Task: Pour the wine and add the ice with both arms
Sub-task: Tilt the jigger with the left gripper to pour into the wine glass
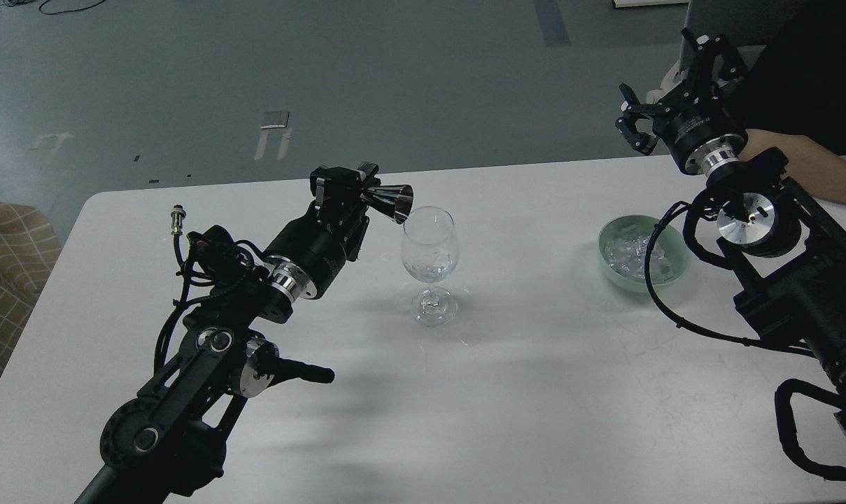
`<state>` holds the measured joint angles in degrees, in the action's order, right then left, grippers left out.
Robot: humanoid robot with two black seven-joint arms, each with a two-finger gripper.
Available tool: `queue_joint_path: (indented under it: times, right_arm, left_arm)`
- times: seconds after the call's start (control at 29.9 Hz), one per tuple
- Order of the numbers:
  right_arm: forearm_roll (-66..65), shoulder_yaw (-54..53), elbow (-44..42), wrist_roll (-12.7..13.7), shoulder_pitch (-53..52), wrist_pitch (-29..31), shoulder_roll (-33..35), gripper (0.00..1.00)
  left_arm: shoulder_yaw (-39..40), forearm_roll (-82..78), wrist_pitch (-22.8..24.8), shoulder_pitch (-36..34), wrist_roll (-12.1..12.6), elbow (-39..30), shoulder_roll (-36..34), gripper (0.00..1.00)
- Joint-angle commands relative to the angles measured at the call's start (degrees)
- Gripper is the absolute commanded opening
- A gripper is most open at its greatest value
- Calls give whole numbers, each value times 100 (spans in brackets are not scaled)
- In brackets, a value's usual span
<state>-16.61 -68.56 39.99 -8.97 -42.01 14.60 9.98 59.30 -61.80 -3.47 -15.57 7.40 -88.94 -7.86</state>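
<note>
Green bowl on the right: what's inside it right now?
The green bowl holds a heap of ice, clear glinting pieces. A black cable from the right arm crosses in front, hiding part of the contents, so how many pieces there are cannot be told.

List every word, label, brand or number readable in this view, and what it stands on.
No text can be read.
Right gripper: a line of small white print on its black wrist housing, too small and blurred to read.
Left gripper, jigger, wine glass, ice bowl: no visible markings.
</note>
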Motion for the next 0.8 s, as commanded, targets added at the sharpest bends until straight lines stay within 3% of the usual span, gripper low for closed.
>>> queue_joint_path:
  times: [0.0, 0.77]
  right_arm:
    - [0, 0, 9, 0, 0, -1, 4, 100]
    - [9, 0, 61, 0, 9, -1, 39, 100]
  left_arm:
    - [-15, -156, -5, -8, -2, 0, 4, 0]
    - [-306, -1484, 4, -139, 59, 0, -111, 0]
